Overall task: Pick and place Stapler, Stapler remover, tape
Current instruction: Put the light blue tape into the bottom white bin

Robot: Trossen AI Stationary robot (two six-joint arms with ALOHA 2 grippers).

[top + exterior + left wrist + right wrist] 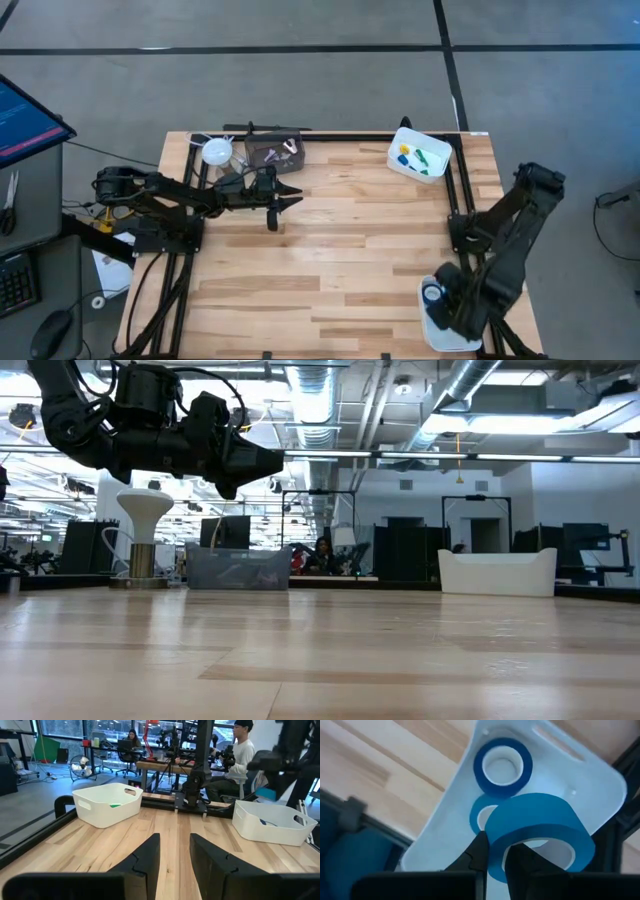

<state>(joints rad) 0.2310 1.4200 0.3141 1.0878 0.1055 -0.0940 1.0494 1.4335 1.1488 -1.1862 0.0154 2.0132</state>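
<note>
Room: open workshop with desks, ducting overhead and people seated beyond the table; a person in a white top sits behind the far rail in the left wrist view.
Table (330, 250): pale wooden top in a dark frame, bare across its middle, so nothing lies in the way between the two arms.
Right arm: folded down at the near right corner, its wrist directly over a white tray (592, 772), probably because that is where the tape is kept.
Left arm: stretched across the far left of the table, waiting above the wood.
White bin (420, 155): far right edge, holding small coloured pieces, well apart from both arms.
Dark box (273, 153): far edge, just behind the left arm, with small items inside; a white round object (216, 152) stands beside it.
Right gripper (496, 854): fingers nearly together, pinching the wall of one tape roll (540, 832), one finger inside the ring and one outside; the roll is lifted clear above the tray.
Left gripper (175, 855): fingers partly apart with only bare wood between them, holding nothing.
Remaining tape: two blue rolls (502, 767) lie flat in the tray below the held one.
Stapler and staple remover: cannot be picked out in these views.
</note>
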